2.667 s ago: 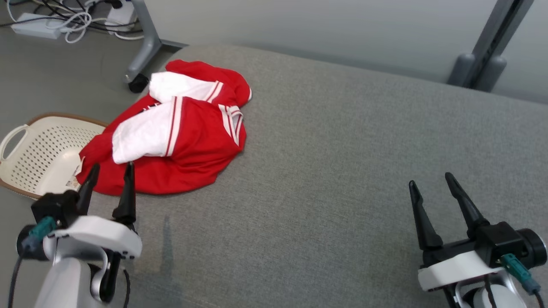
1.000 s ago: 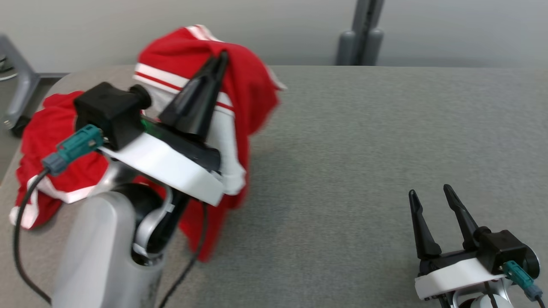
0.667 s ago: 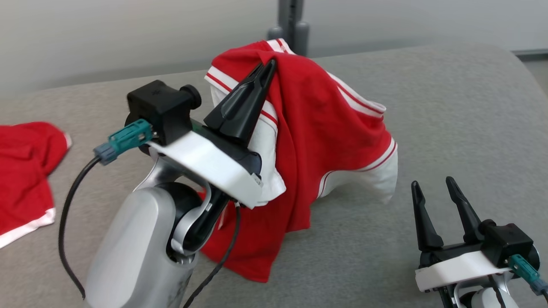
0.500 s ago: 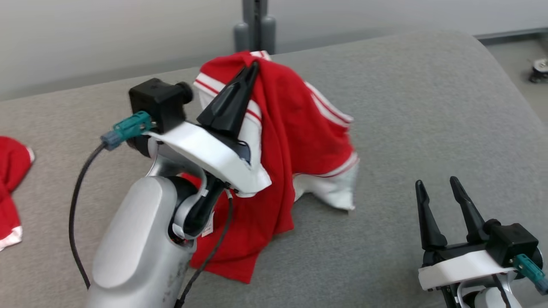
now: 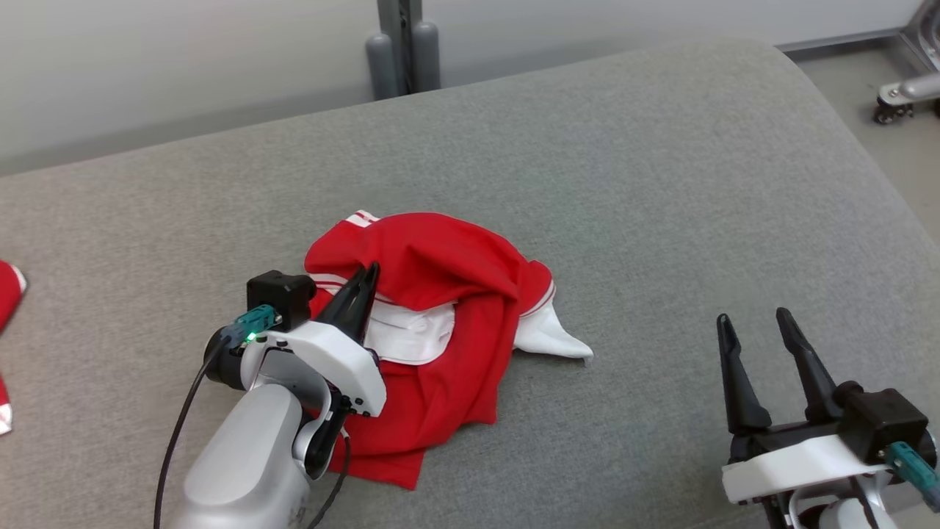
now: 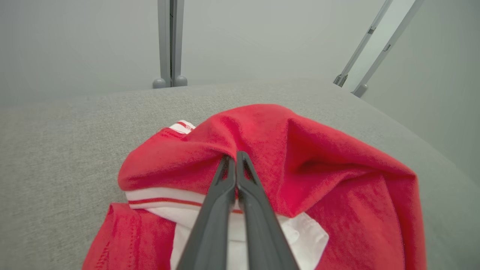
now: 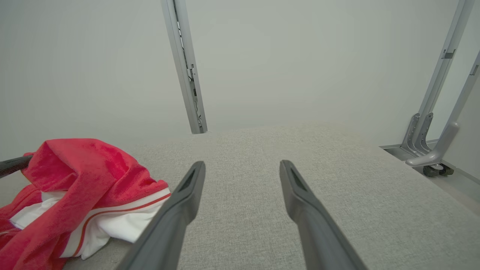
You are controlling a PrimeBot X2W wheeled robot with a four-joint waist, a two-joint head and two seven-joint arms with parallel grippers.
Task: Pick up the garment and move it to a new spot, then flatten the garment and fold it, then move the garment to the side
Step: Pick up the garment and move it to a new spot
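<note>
A: Where's the red-and-white shirt (image 5: 448,283)?
B: Crumpled in a heap on the grey padded surface (image 5: 661,184), left of the middle and toward the near edge. 1 white sleeve tip (image 5: 562,342) pokes out to the right.
A: And the left gripper (image 5: 369,270)?
B: Its 2 fingers (image 6: 215,221) are clenched together, pinching a red fold on the heap's far-left side, just over a white striped band.
A: The right gripper (image 5: 754,317)?
B: Near right, well apart from the shirt, fingers spread wide above bare surface.
A: Anything else?
B: Another red cloth (image 5: 6,290) lies at the left edge, and a grey post (image 5: 400,44) stands beyond the far edge.
</note>
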